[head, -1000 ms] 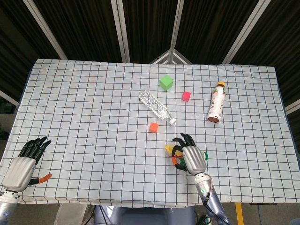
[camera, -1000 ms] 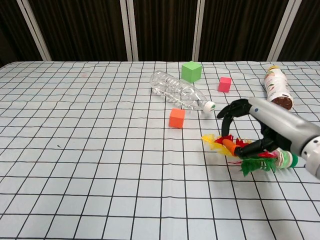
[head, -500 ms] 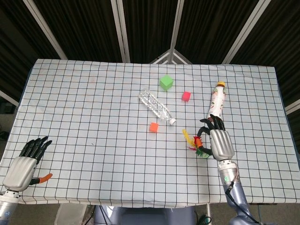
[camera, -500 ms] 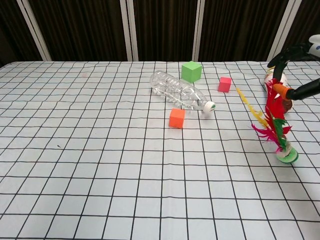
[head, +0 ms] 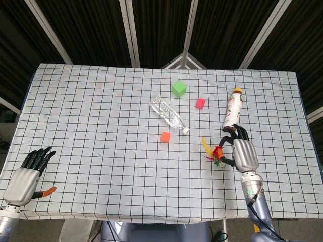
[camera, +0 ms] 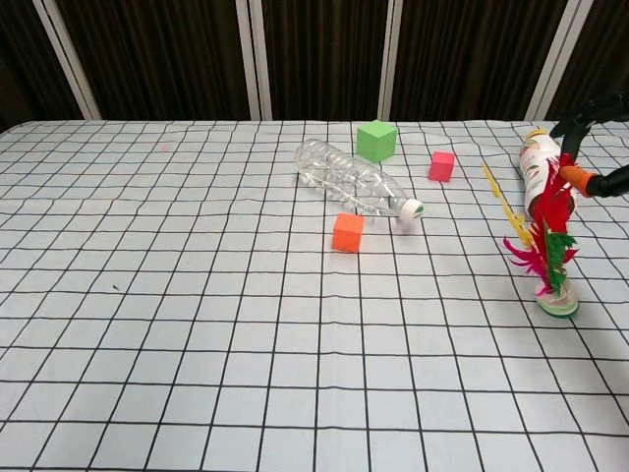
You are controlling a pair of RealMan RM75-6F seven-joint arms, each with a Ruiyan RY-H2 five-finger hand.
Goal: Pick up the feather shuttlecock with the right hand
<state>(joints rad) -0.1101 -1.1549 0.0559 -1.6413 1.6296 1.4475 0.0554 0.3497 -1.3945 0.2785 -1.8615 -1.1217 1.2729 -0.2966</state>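
- Head view: the right hand [head: 245,154] is over the right part of the desk [head: 101,116], its fingers [head: 228,142] curled around the feather shuttlecock [head: 216,154], which it holds just left of the palm; yellow, red and green feathers stick out to the left.
- Head view: just above that hand a drink bottle [head: 232,110] with a yellow cap lies on the checked cloth.
- Head view: a clear plastic bottle [head: 168,116] lies near the middle, an orange cube [head: 165,136] just below it, a green cube [head: 178,88] and a pink cube [head: 200,103] further back.
- Head view: the left hand [head: 24,180] hovers over the near left corner of the desk, fingers stretched and slightly apart, holding nothing.
- Chest view: the feather shuttlecock [camera: 543,251] hangs upright, its round green-rimmed base lowest, at or just above the cloth; I cannot tell which.
- Chest view: only dark fingers [camera: 580,116] and an orange tip of the right hand show at the right edge, meeting the red feathers.
- Chest view: the drink bottle [camera: 540,171] lies behind the shuttlecock.
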